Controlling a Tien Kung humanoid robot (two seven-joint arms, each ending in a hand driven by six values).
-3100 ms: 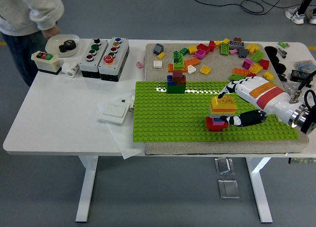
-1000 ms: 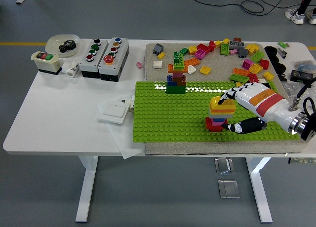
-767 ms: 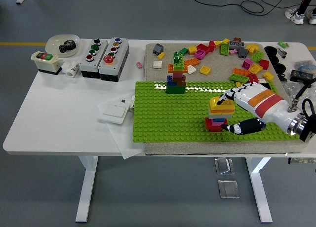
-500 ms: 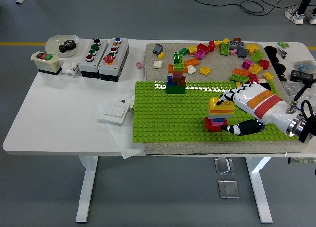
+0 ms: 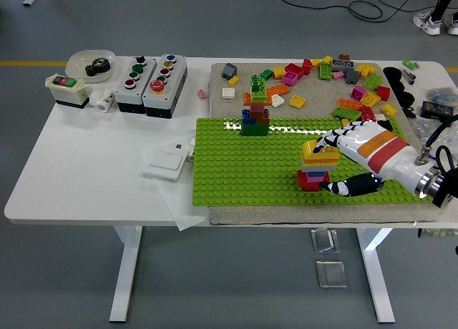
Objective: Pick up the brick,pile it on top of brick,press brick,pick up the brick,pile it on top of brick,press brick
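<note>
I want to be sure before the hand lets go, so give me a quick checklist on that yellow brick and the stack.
1. Yellow brick on top of the stack: ok.
2. Right hand at the brick, fingers over it: ok.
3. Brick fully pressed down: cannot tell.
4. Stack upright on the green baseplate: ok.
5. Tall tower standing apart from the hand: ok.
6. Left hand out of the way: ok, not in view.

Right arm's in from the lower right, left one's nowhere in shot.
The right hand (image 5: 352,157) lies low and stretched toward the left, fingers (image 5: 323,140) extended on top, thumb (image 5: 347,187) curled underneath, apart from them.
</note>
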